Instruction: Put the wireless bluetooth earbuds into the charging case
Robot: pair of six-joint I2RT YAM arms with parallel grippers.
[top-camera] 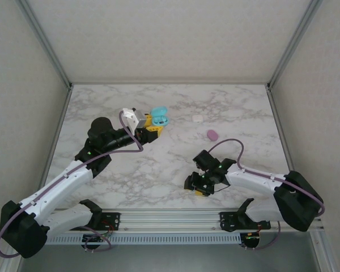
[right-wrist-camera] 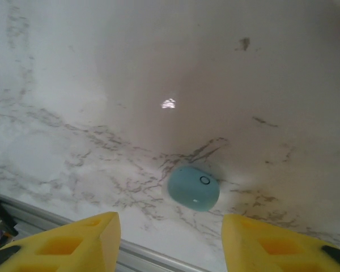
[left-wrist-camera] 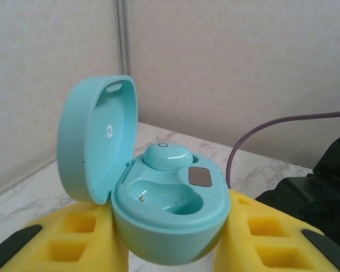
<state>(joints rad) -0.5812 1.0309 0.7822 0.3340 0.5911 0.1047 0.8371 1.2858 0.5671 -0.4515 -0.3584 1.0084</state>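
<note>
Right wrist view pretty much gives the step away: the loose teal earbud lies on the marble table. The right gripper hangs over it, yellow fingers spread and nothing between them. The bud is at roughly 12 o'clock from the gap, clear of both fingers. Looks like the pick-up of the second bud hasn't happened yet.

Over on the left wrist view, the teal charging case has its lid up. One seated earbud sits in the far socket, and the near socket is bare. Yellow fingers press on both flanks, so the left gripper is clamped on the case.

Next move probably calls for the right gripper to drop straight down, centre on the slippery little bud, pinch it, then carry it toward 11 o'clock.

In the top external view, the left arm reaches out toward 2 o'clock. The right arm is folded back, its gripper pointing down near the 6 o'clock edge.
</note>
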